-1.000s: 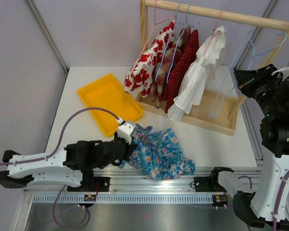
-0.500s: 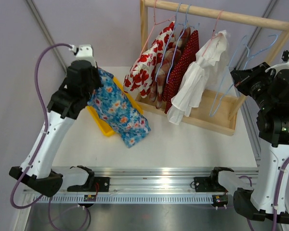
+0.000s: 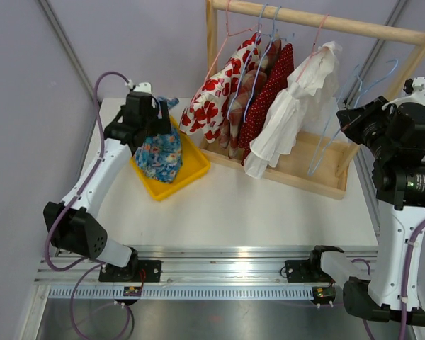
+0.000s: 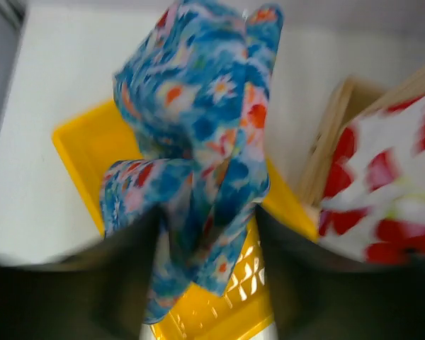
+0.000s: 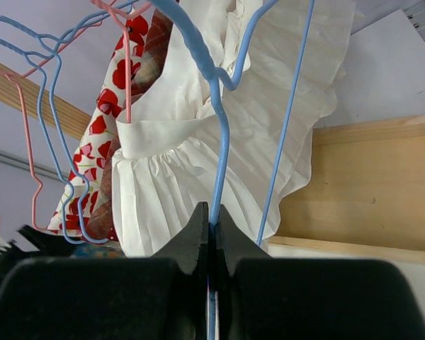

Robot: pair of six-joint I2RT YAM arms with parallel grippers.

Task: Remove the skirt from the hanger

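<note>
While overhead hides it, right jaws pinch blue hanger.

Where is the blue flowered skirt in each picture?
Top external: upper left, the skirt bunched over the yellow tray.
Left wrist: centre, between the fingers of the left pincer, with the tray beneath.
Right wrist: not clearly in it.
Shared landmark: the red-flowered garment on the rack shows in all three.

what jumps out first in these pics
The blue floral skirt catches the eye first, bunched in the open left gripper over the yellow tray at the table's left. Beside it, red, dotted and white garments crowd the wooden rack, where the right gripper pinches a blue hanger.
</note>
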